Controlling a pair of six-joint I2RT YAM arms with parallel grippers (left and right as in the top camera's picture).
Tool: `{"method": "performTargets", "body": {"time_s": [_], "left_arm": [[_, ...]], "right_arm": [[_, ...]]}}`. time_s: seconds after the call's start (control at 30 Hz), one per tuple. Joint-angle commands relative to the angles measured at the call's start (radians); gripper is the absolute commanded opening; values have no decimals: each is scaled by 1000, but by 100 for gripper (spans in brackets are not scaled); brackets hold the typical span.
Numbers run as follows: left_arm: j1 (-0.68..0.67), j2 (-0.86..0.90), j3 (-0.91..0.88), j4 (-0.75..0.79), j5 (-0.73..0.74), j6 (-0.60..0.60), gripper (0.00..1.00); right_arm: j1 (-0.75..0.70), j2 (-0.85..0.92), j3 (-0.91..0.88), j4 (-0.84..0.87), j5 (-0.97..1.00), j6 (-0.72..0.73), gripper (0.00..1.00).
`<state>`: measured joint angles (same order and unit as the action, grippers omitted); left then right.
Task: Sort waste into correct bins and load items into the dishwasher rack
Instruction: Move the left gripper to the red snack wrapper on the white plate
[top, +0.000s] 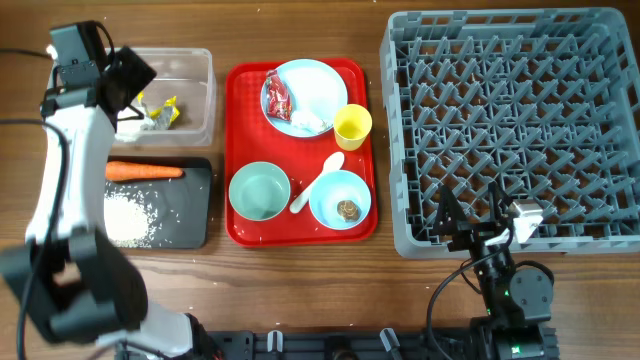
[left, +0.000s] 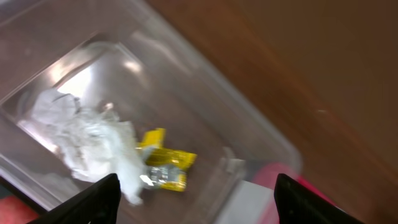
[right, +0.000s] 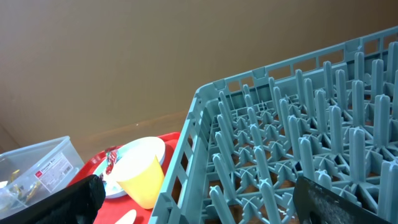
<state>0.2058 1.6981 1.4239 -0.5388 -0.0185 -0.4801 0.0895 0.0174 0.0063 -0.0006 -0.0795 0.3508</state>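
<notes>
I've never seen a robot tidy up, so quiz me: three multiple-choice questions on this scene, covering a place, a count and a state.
1. Where does the carrot lie?
A) in the clear tub
B) in the black tray
C) in the rack

2. How many bowls sit on the red tray?
A) one
B) two
C) four

3. The left end effector is:
A) open, holding nothing
B) shut on a spoon
C) shut on a cup

Answers:
1 B, it lies beside the rice.
2 B, a green bowl and a blue bowl.
3 A, its fingers stand wide apart with nothing between.
</notes>
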Motion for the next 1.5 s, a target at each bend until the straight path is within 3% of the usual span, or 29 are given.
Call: {"method": "performTargets", "body": {"time_s": [0.0,0.2,0.37,0.5,0.67,0.83,1.03,1.47], "left_arm": [[-127,-144,3,-22,63,6,79],[-386,-142,3,-49,43,5,78],[-606,-3,3,2,-50,1,77],[-672,101,3,31,-60,1,79],[-686,217,3,88,-62,-3,80],[-667,253,3,113,-154,-2,80],[-639,263,3,176,-175,58,75],[-573,394,3,289,-215,54,66]], "right_arm": [[3,-6,-1,3,12,-8,100],[3,-6,-1,3,12,-8,100],[3,-6,-1,3,12,-7,100],[3,-6,-1,3,12,-8,100],[3,-6,-1,3,12,-7,100],[3,-6,-1,3,12,-7,100],[3,-6,-1,3,12,-8,100],[3,-6,-1,3,12,-7,100]]}}
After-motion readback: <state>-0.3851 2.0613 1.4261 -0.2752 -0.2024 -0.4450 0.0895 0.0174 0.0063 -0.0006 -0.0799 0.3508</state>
